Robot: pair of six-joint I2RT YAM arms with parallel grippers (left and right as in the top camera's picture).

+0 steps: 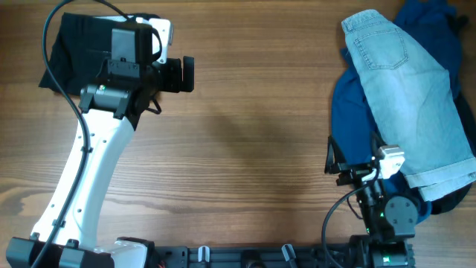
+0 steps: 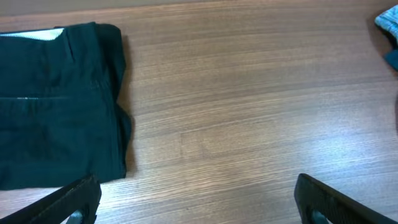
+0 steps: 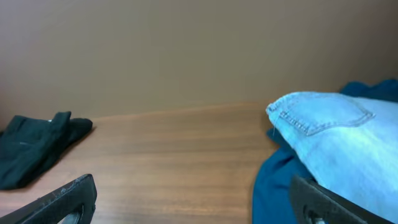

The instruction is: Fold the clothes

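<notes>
- Spreading across the whole overhead view, the wooden table [image 1: 253, 149] fills the scene, its brown grain running from 9 to 3 o'clock.
- Next up is the left arm [image 1: 89, 171], with white links climbing from the 7 o'clock edge toward 10 o'clock. A black cable [image 1: 52, 45] loops beside it.
- Over at 2 to 3 o'clock, the light denim shorts [image 1: 409, 104] lie on top of the pile. The waistband and back pocket point toward 12 (loosely draped, with the cuffed hem down at 4 o'clock).
- Under them, the dark blue garment [image 1: 353, 112] bunches out on the 9 o'clock side and again up at 1 o'clock, touching the denim.
- At 10 o'clock, the black garment [image 1: 71, 52] lies flat. Its edge looks squared against the wood in the left wrist view, and it sits well apart from the pile.
- Now the left gripper [image 2: 199, 208]: its jaws are spread wide with nothing between them but tabletop. It hangs just beside the black garment's 3 o'clock edge.
- And the right gripper [image 3: 199, 208], down at 5 o'clock, also has its jaws wide apart and holds nothing. Denim and blue cloth sit just beside its right-hand finger.
</notes>
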